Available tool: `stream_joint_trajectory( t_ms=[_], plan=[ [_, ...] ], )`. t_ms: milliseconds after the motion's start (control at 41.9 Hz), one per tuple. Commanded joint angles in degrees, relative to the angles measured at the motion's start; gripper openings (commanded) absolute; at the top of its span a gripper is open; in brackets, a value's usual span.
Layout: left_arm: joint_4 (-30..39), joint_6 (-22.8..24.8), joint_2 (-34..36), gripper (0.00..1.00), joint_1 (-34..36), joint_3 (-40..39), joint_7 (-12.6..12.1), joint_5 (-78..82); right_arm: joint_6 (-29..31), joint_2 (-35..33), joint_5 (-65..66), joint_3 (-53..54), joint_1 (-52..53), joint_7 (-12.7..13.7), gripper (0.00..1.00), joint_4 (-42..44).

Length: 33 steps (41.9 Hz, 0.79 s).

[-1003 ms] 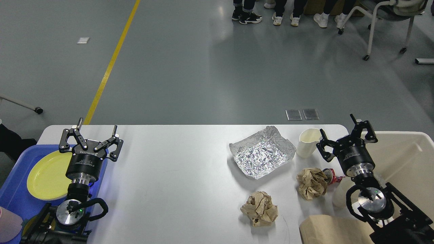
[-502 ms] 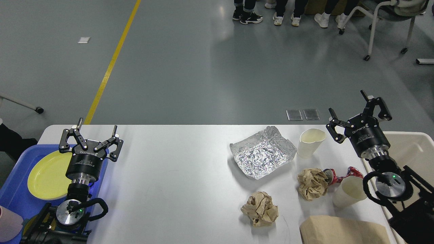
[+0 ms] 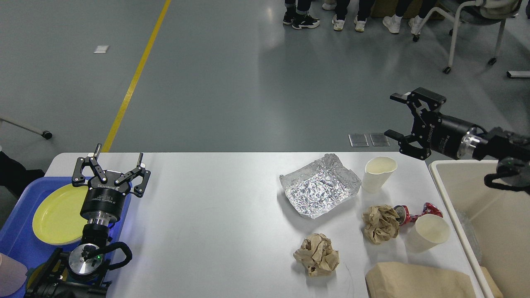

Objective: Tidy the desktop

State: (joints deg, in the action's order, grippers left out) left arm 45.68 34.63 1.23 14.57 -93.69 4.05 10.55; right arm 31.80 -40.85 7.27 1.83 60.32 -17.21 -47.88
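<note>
The white desktop (image 3: 215,207) carries a crumpled foil tray (image 3: 319,191), two cream paper cups (image 3: 377,174) (image 3: 426,238), two balls of brown paper (image 3: 316,253) (image 3: 380,223), a crushed red can (image 3: 414,213) and a flat brown paper bag (image 3: 418,281). My right gripper (image 3: 393,116) is open and empty, held in the air above and right of the far cup, pointing left. Open and empty too, my left gripper (image 3: 118,159) is held level at the desktop's left end beside the blue tray.
A blue tray (image 3: 16,231) with a yellow plate (image 3: 58,213) sits at the left edge. A beige bin (image 3: 488,215) stands off the right end. People's feet and a wheeled chair (image 3: 468,25) are far back on the grey floor.
My right arm has risen from low over the right-hand litter and swung up and a little left, turning its gripper sideways above the far cup. The near cup and can now show. The left arm stayed still.
</note>
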Motion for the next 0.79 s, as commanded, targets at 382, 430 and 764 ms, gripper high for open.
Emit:
stream_joint_trajectory(
  t_ms=[382,430,764],
  plan=[
    [0.0,0.0,0.0,0.96,0.0,0.0,0.0,0.0,13.8,17.3,-13.2,-62.4,39.6,0.1,1.00,-4.1],
    [-0.1,0.0,0.0,0.96,-0.1,0.0,0.0,0.0,14.1,19.9,-13.1,-65.4,42.3,0.4,1.00,-6.2],
    [0.0,0.0,0.0,0.96,0.0,0.0,0.0,0.0,14.1,31.1,-13.6,-70.9,72.0,19.8,1.00,-31.3]
  ],
)
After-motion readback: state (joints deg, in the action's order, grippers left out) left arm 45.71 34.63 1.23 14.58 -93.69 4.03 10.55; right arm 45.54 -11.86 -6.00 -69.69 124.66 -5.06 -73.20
